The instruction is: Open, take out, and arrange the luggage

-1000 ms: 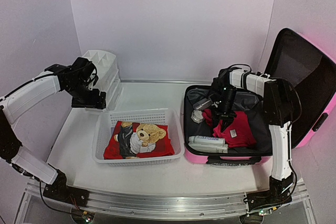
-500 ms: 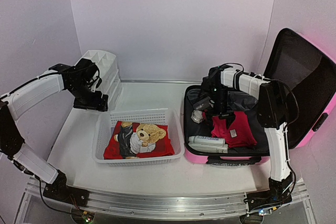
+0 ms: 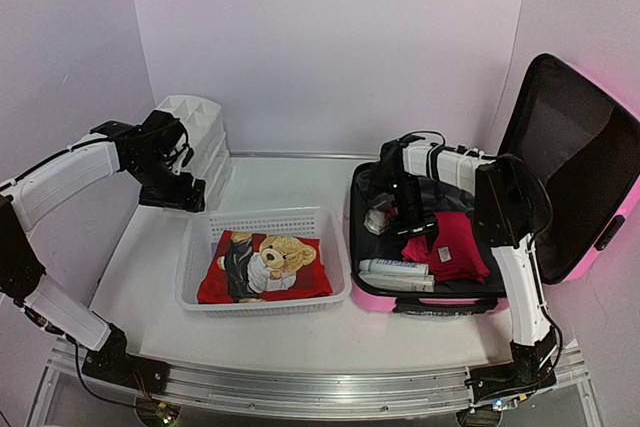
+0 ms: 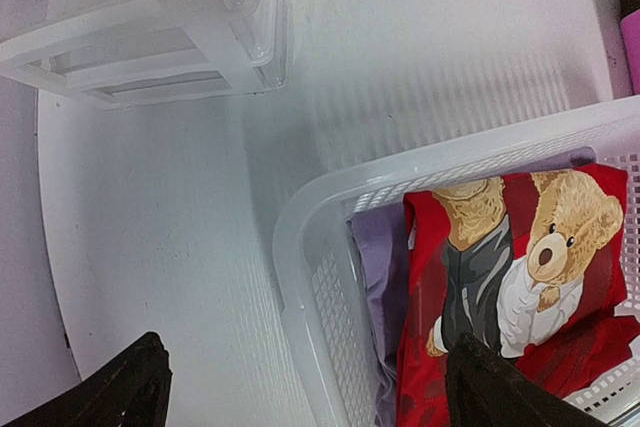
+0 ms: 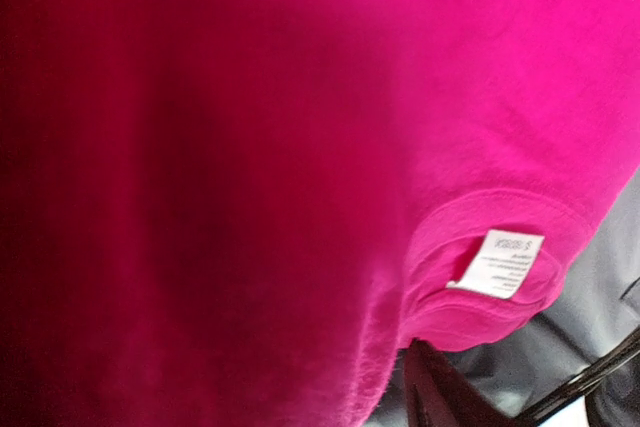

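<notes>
The luggage (image 3: 590,162) is a bright-pink hard-shell suitcase lying open at the right, lid propped up and black lining showing. Inside it lies a folded pink shirt (image 3: 452,247), which fills the right wrist view (image 5: 300,147). My right gripper (image 3: 410,223) is down in the suitcase at the shirt's left edge. Only one dark fingertip (image 5: 437,394) shows beside the collar label, so I cannot tell whether it grips. My left gripper (image 3: 182,193) (image 4: 305,367) hangs open and empty above the back-left corner of the white mesh basket (image 3: 196,247).
The basket (image 4: 300,237) holds a red teddy-bear cloth (image 3: 265,262) (image 4: 520,267) over purple fabric. A white drawer organizer (image 3: 195,132) (image 4: 150,27) stands at the back left. White tubes (image 3: 395,273) and a grey bundle (image 3: 378,219) lie in the suitcase.
My right gripper has turned almost in place at the shirt's left edge. The left arm has barely moved.
</notes>
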`<state>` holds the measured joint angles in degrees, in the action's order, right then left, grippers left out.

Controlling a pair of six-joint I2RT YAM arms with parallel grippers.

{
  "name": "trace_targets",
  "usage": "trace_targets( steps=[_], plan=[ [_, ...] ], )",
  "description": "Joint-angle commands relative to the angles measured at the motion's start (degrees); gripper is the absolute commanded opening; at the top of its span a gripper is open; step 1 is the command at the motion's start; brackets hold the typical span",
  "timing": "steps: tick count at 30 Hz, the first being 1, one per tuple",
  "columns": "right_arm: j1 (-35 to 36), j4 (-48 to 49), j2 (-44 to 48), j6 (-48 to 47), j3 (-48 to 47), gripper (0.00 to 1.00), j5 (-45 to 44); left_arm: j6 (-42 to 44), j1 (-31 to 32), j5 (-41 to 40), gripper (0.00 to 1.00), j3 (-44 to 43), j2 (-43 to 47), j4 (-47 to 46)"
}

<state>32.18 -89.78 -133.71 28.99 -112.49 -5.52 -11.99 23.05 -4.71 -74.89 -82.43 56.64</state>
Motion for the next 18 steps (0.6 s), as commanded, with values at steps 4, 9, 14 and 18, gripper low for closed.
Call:
trace_targets(
  steps=[4, 9, 14, 18],
  plan=[
    [0.3, -2.3, 1.8, 2.0, 1.1, 0.37, -3.2, -0.2, -0.3, 0.0, 0.96, 0.2, 3.1, 0.0],
    [0.3, -1.5, 2.7, 0.2, 0.7, 0.04, -2.7, -0.6, -0.3, 0.1, 0.96, 0.8, 4.0, 0.1],
    [-0.8, -0.2, 6.1, -6.6, -0.3, 0.00, 2.6, -0.6, -0.3, -0.4, 0.95, 1.0, 4.7, 0.1],
    [-5.1, 0.7, 9.7, -11.9, 0.6, 0.00, 17.6, -0.6, -0.3, -0.9, 0.96, 0.8, 4.8, 0.2]
  ],
)
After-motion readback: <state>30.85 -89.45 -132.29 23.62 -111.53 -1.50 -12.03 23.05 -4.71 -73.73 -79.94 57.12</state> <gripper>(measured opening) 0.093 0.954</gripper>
